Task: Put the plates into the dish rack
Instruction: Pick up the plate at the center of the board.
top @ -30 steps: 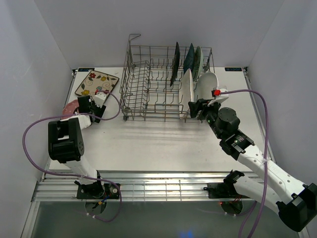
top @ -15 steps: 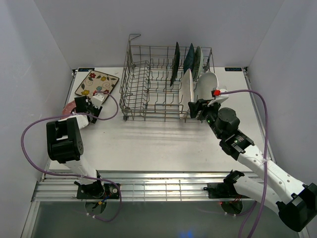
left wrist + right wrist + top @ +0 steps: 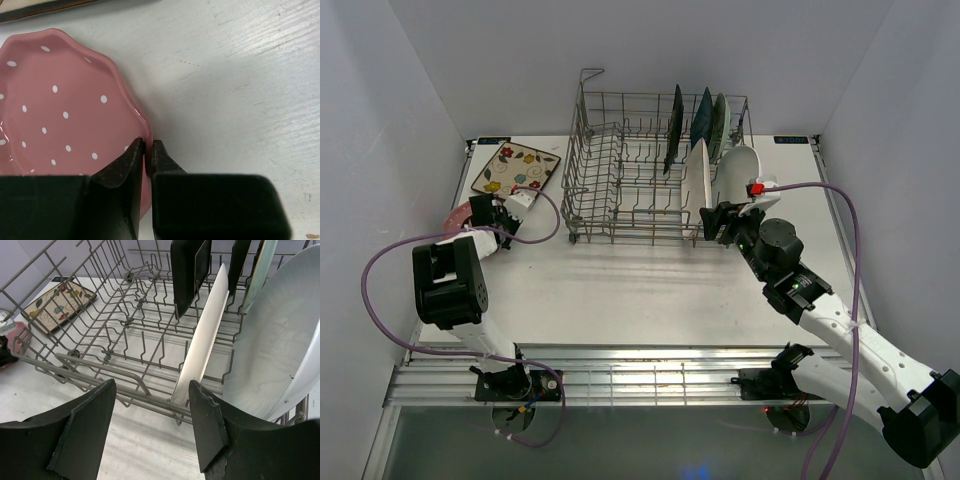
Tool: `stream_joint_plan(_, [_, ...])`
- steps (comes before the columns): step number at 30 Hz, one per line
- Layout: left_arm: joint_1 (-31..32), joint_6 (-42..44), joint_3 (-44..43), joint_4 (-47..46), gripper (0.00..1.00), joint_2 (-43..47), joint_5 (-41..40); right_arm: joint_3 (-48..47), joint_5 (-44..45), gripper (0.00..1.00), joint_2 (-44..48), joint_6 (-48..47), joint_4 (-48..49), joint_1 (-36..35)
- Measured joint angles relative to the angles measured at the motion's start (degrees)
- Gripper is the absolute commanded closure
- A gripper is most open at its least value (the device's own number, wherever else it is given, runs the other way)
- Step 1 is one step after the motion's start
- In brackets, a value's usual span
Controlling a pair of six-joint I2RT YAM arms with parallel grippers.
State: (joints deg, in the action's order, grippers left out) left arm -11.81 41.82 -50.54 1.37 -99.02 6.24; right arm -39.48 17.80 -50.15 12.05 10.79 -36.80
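- My left gripper [image 3: 146, 150] is low at the desk's left edge. Its fingers are all but together, and the rim of the pink plate [image 3: 50, 115] looks pinched between them, one finger over the plate and the other over bare desk [image 3: 240, 90].
- The pink plate lies flat on the desk, not lifted yet.
- My right gripper [image 3: 150, 385] hangs just in front of the near right side of the rack [image 3: 582, 150], toward the desk's right edge. Its fingers are spread wide and hold nothing.
- The step in hand, as I judge it, is picking up the pink plate, with the grip just made.
- Next I need to raise the rim without letting it slip, tip the plate on edge, carry it right to the rack and lower it between free tines. The left part looks bare.
- The floral plate [image 3: 515, 167] lies flat by the far left corner, just beyond the pink one. I take it as the last to load.
- In the rack, which stands mid-desk toward the far edge, the rectangular plate [image 3: 205, 335] and oval plate [image 3: 280, 350] stand nearest my right gripper.
- Behind them, on edge, are the dark plate [image 3: 187, 270], teal plate [image 3: 703, 115] and mint plate [image 3: 720, 120].
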Motion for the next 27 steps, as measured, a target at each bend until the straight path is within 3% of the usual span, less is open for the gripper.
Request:
stream_joint_plan(12, [-0.4, -0.7, -1.0, 5.5, 1.0, 2.1, 2.5, 0.0, 0.0, 0.34, 0.6, 0.5, 0.1, 0.0])
stream_joint_plan(27, [-0.5, -10.1, -4.5, 17.0, 1.0, 11.6, 11.5, 0.3, 0.0, 0.34, 1.2, 1.0, 0.1, 0.0])
